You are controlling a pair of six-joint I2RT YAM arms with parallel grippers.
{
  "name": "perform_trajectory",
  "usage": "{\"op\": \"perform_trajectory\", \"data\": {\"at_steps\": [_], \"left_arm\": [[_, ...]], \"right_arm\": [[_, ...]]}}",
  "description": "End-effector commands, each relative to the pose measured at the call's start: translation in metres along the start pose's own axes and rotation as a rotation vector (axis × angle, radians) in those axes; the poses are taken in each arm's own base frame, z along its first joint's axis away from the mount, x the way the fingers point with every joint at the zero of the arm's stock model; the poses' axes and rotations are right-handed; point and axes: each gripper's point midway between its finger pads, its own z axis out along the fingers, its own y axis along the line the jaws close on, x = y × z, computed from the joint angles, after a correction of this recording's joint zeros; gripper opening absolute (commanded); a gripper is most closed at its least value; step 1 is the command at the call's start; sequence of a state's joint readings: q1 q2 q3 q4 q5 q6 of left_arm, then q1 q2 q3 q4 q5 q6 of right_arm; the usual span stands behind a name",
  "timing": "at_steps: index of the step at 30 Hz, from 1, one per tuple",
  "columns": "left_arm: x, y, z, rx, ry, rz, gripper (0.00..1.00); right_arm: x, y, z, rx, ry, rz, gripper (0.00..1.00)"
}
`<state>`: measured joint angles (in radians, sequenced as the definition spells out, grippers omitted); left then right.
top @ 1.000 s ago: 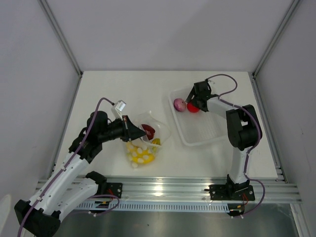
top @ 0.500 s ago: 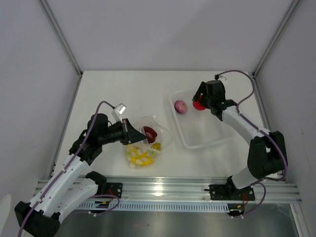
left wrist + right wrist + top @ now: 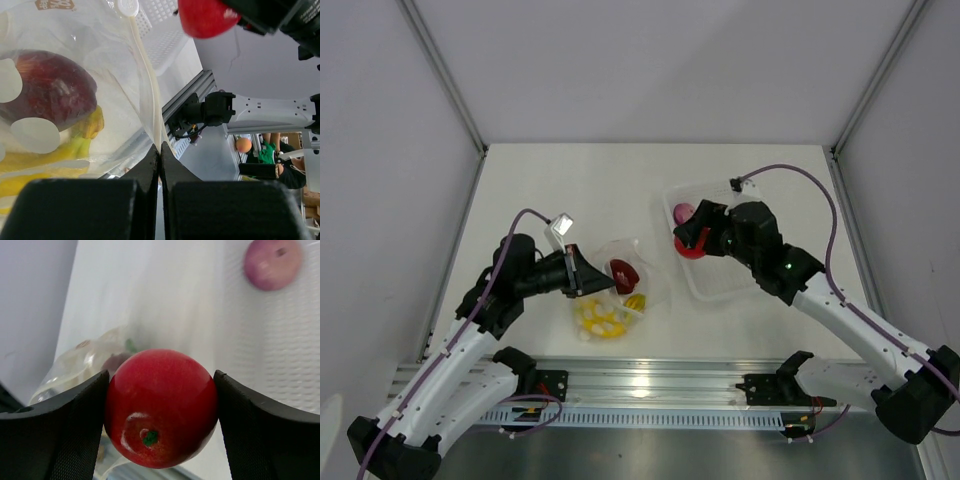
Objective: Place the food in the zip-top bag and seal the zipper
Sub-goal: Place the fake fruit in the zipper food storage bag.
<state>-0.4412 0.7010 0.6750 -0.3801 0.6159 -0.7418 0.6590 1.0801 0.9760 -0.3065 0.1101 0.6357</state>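
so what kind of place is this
Probably a robotics lab test cell: a white table walled by plain panels, two arms bolted to an aluminium rail, and toy food with a bag as props.

You're looking at a zip-top bag (image 3: 115,65) of thin, clear plastic, crinkled and shiny with glare. The red round fruit (image 3: 165,385) is smooth and glossy, with a bright highlight; the dark red apple (image 3: 50,90) has a duller sheen. The right gripper (image 3: 161,410) has matt black jaws, faintly grained. The tray (image 3: 270,340) is translucent white plastic with a fine grid texture. The counter (image 3: 540,190) is smooth, matt white; the rail (image 3: 650,385) is ribbed bare metal.
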Motion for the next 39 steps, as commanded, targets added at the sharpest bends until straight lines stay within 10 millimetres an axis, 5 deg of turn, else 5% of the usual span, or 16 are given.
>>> {"op": "perform_trajectory", "data": {"at_steps": [1,5,10,30,33,36,39], "left_arm": [[0.0,-0.016,-0.005,0.059,0.009,-0.009,0.01],[0.004,-0.016,-0.004,0.073,0.021,-0.027,0.01],[0.004,-0.023,-0.006,0.104,0.024,-0.043,0.01],[-0.005,-0.034,-0.007,0.122,0.014,-0.037,0.01],[-0.005,-0.035,-0.008,0.126,0.017,-0.036,0.01],[-0.004,-0.034,-0.008,0.124,0.017,-0.038,0.01],[-0.004,-0.035,-0.008,0.125,0.017,-0.039,0.01]], "right_arm": [[0.018,0.046,-0.009,-0.146,0.067,0.042,0.0],[0.031,0.078,-0.011,-0.19,0.095,0.017,0.0],[0.057,0.095,-0.004,-0.205,0.147,-0.007,0.0],[0.105,0.109,0.0,-0.231,0.242,-0.05,0.09],[0.107,0.107,0.0,-0.221,0.244,-0.055,0.18],[0.108,0.104,0.0,-0.208,0.244,-0.06,0.51],[0.109,0.101,0.002,-0.192,0.242,-0.064,0.72]]}}
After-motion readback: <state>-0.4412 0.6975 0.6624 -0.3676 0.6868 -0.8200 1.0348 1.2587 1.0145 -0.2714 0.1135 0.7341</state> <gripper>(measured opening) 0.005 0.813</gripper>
